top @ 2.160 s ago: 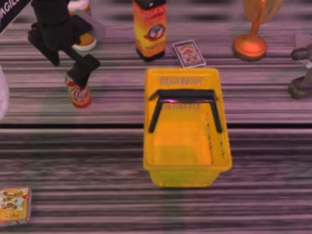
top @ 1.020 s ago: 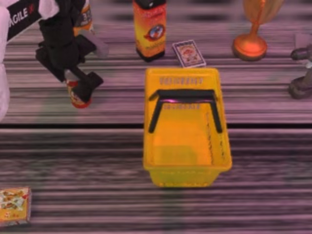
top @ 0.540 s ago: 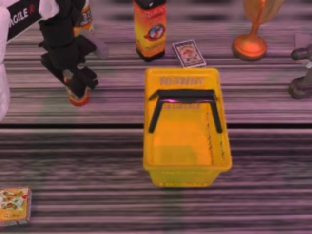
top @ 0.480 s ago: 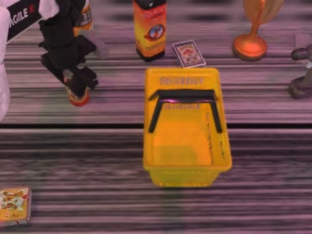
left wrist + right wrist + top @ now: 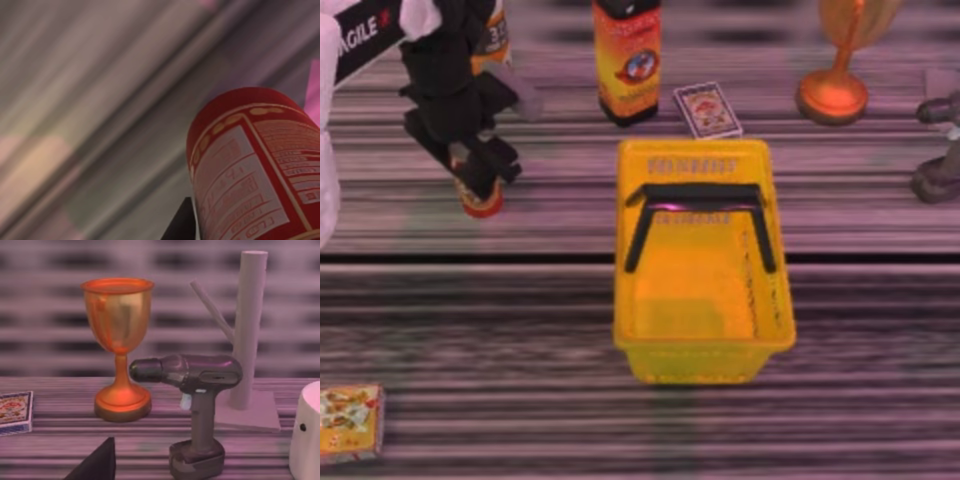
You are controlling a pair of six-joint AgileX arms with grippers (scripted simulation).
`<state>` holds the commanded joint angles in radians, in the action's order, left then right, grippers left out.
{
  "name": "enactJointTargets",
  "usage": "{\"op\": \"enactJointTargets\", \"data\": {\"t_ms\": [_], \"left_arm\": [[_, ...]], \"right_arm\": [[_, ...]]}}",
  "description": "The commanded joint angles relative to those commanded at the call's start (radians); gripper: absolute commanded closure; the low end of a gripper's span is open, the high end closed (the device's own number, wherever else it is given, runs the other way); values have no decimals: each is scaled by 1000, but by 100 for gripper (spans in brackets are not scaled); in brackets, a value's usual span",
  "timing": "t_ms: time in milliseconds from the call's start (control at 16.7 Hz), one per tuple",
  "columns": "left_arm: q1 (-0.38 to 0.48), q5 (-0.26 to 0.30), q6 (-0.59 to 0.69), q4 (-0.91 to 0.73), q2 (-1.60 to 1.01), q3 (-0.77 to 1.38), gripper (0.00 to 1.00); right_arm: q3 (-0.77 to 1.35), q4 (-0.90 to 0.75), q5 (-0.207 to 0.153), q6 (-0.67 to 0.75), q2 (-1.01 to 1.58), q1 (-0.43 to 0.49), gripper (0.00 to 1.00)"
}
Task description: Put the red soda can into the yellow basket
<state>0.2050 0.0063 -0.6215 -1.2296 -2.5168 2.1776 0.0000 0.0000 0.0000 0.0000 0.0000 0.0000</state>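
Observation:
The red soda can [image 5: 480, 203] stands at the back left of the table, mostly covered from above by my left gripper [image 5: 477, 172], which is shut on it. In the left wrist view the red soda can [image 5: 250, 170] fills the lower right, with one dark fingertip [image 5: 181, 226] pressed against its side. The yellow basket [image 5: 705, 345] sits in the middle of the table, to the right of the can, with its black handles [image 5: 695, 192] folded across its far end. My right gripper [image 5: 160, 477] is out of the top view. It shows one fingertip [image 5: 102, 460] far off-centre, holding nothing.
A tall orange-red bottle [image 5: 627, 60] and a card box [image 5: 708, 108] stand behind the basket. A white-capped orange bottle [image 5: 496, 30] is behind my left arm. A goblet [image 5: 835, 70] and a drill [image 5: 935, 150] stand at the back right, and a flat box [image 5: 348, 422] lies at the front left.
My left gripper came down over the can with its fingers apart and then shut on it. Over the last half second nothing has visibly moved.

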Motion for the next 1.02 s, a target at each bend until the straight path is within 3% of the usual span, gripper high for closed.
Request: {"op": "enactJointTargets", "data": {"t_ms": [300,480,720,1020], "left_arm": [[0,6,1,10,2,-5,100],[8,70,28,101,11,-48,100],[24,238,104,358,41,-158,100],[51,532,249,815,117,-358,100]], "right_arm": [[0,0,0,0,0,0,0],[0,0,0,0,0,0,0],[0,0,0,0,0,0,0],[0,0,0,0,0,0,0]]}}
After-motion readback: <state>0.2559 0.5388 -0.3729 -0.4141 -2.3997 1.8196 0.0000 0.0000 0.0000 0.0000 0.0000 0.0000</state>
